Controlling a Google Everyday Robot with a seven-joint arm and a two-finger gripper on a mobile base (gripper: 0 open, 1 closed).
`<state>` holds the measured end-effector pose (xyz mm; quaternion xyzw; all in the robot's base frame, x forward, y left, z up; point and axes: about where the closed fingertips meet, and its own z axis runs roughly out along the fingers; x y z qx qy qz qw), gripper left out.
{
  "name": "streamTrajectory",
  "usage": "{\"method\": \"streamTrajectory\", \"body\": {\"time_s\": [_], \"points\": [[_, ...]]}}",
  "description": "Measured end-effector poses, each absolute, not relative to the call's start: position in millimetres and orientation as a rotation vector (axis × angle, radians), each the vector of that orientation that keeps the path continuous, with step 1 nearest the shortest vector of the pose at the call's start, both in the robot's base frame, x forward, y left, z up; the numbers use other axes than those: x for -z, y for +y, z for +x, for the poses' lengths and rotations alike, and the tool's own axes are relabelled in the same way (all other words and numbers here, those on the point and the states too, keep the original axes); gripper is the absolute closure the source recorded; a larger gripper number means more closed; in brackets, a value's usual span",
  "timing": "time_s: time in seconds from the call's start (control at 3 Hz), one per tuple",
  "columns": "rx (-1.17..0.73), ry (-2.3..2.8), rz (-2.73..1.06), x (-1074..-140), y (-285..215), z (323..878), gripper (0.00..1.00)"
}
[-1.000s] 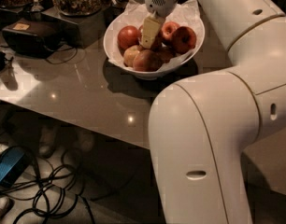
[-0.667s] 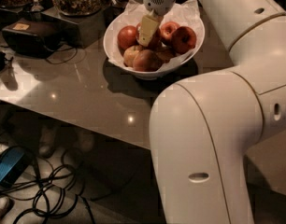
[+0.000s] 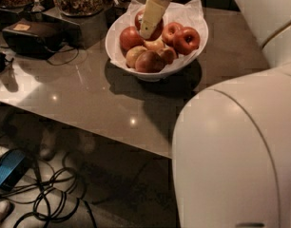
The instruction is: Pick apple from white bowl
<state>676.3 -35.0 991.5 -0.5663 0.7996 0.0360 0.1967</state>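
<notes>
The pale, cream-coloured gripper (image 3: 148, 30) at the top centre of the frame has risen a little since a second ago and is now above the wide, glossy white bowl (image 3: 112, 49). There it overlaps the large, round dark-red apple (image 3: 158, 31) lifted off the pile, so I judge the lift under way. The gripper is clenched on that apple: it covers the apple's middle, its wrist is cut off by the top edge, and the bulky white robot arm (image 3: 231, 151), now further right, hides the lower-right grey bench (image 3: 88, 94).
</notes>
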Motion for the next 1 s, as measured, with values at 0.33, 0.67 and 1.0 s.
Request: {"method": "streamTrajectory", "body": {"time_s": [0.33, 0.67, 1.0], "points": [[-0.134, 2.154, -1.638, -1016, -30, 655, 1.00], [-0.148, 2.049, -1.708, -1040, -19, 636, 1.00], [-0.142, 2.038, -1.692, -1040, -16, 643, 1.00]]}}
